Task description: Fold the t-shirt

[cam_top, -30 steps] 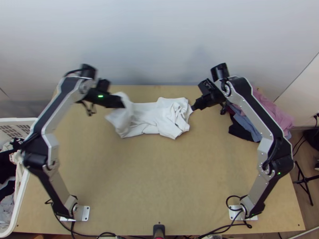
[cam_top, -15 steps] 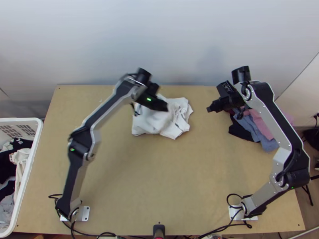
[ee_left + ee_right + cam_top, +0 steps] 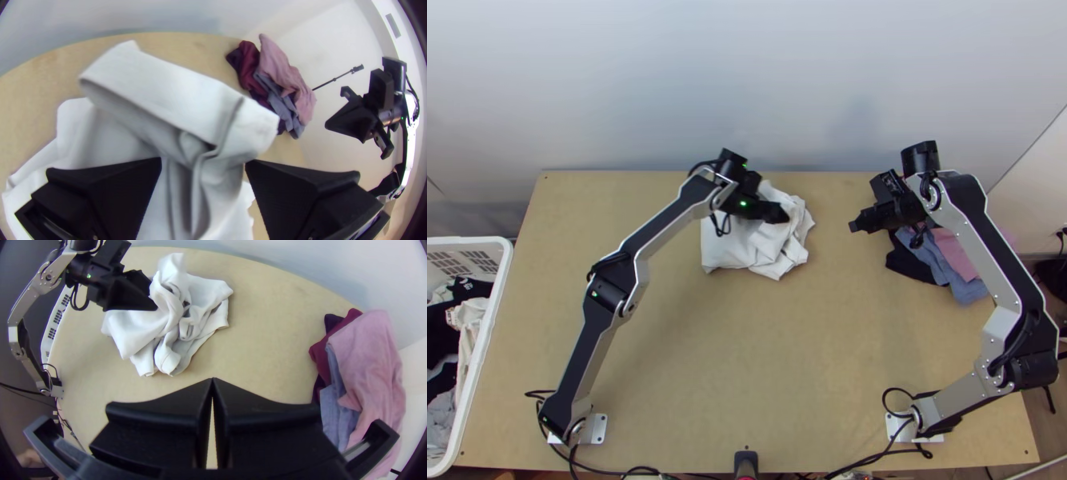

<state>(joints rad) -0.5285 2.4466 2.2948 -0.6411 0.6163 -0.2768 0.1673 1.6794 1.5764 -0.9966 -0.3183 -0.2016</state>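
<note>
White t-shirt (image 3: 727, 250) lies bunched on the far half of the worktop (image 3: 747, 360), around the middle, loosely doubled over, not a neat fold. Left tool (image 3: 785, 214) is over it, fingers spread, cloth between them but no clear pinch. Right tool (image 3: 212, 380) is closed on nothing, off to the shirt's right, between it and the clothes pile (image 3: 951, 260).

Risks: main one is the left tool dragging the top layer. Its spread fingers sit right among the loose cloth, so pulling away could snag the raised band (image 3: 160, 84) and undo whatever fold there is. Closing there would likely grab several layers at once, because the folds bunch up between the fingers. Pressing the shirt flat as it lies would probably set the creases in, since the right-hand part is rumpled over itself. The right tool would need opening before any grip; coming in closed, it would only shove the edge. Swinging it wide to the right could knock the pile.

Direction: can't tell which way the collar points, no neckline made out. Outline is nearly as deep as wide; long axis, if any, runs side to side across the worktop, smoother part left, crumpled part right. Raised band sits toward the far side.
</note>
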